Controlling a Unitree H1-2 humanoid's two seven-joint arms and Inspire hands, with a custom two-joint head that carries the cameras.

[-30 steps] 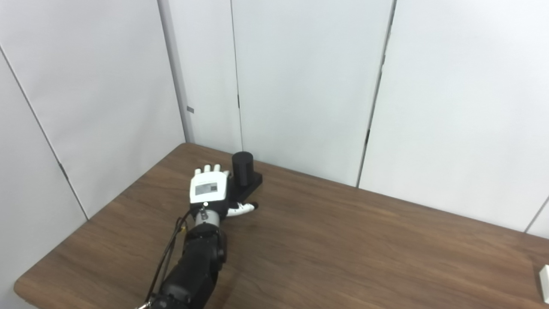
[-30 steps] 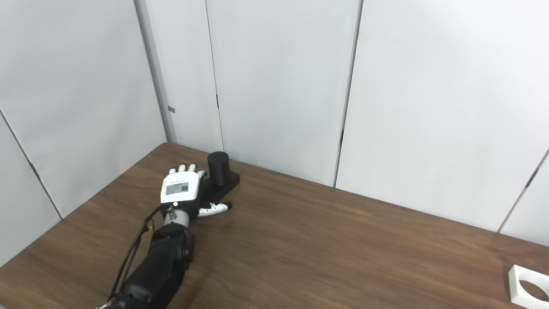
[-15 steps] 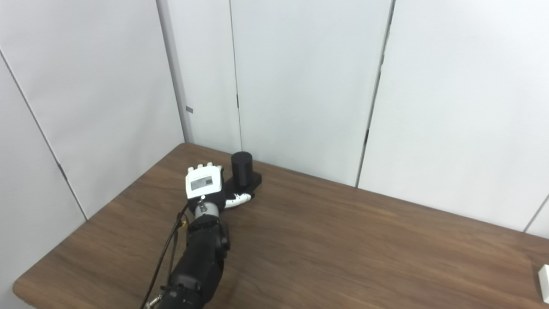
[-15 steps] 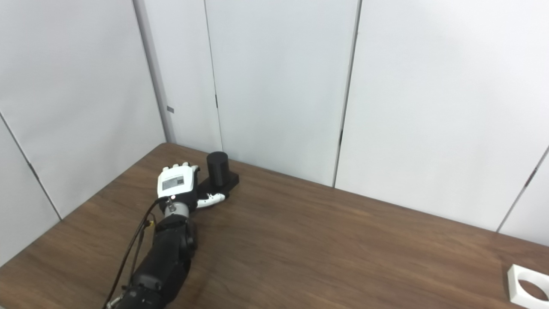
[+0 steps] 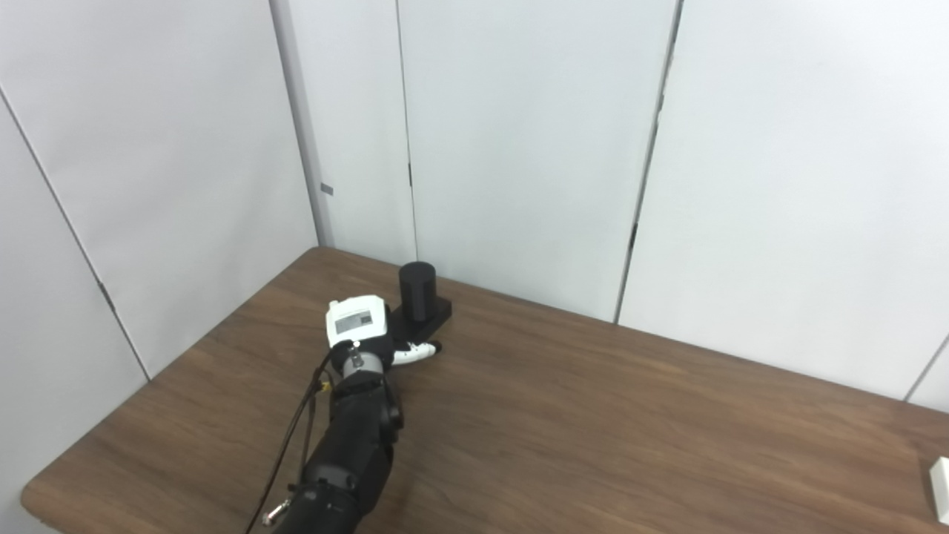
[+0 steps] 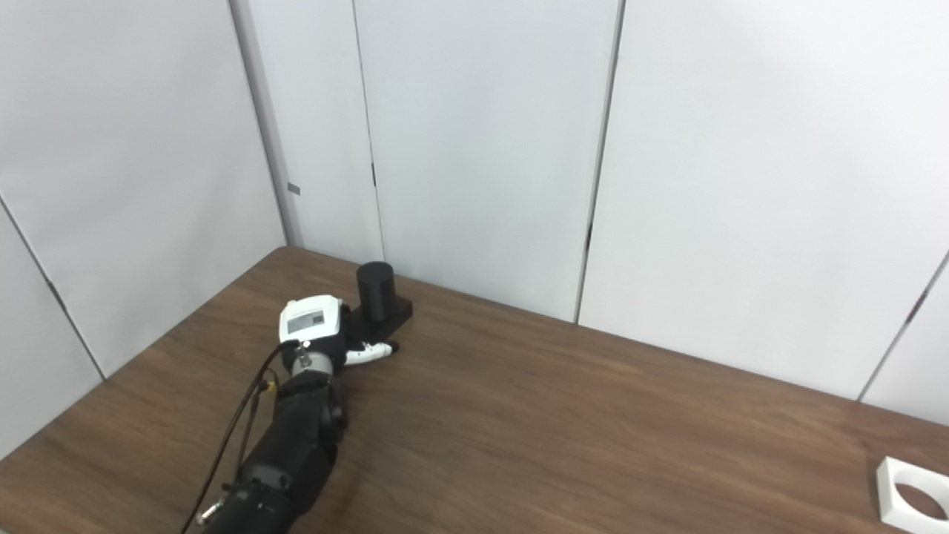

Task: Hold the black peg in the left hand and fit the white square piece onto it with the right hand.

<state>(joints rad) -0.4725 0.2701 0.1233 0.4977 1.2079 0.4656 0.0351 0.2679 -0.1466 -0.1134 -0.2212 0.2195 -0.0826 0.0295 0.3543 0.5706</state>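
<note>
Black peg (image 5: 416, 291) stands upright on its square black base at the far left corner of the bench (image 5: 593, 430), close to the wall panels. Left hand (image 5: 361, 328) sits against the base's near-left side with its thumb lying along the front edge; fingers are hidden behind the hand, so can't tell if it's actually gripping. White square piece (image 6: 910, 503) with a round hole lies far off at the bench's right edge, right hand out of frame.

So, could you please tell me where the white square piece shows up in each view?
Left eye view: white square piece, only a sliver at the right edge.
Right eye view: bottom right corner, its round hole visible.
Shared landmark: black peg, far left on the table.
</note>
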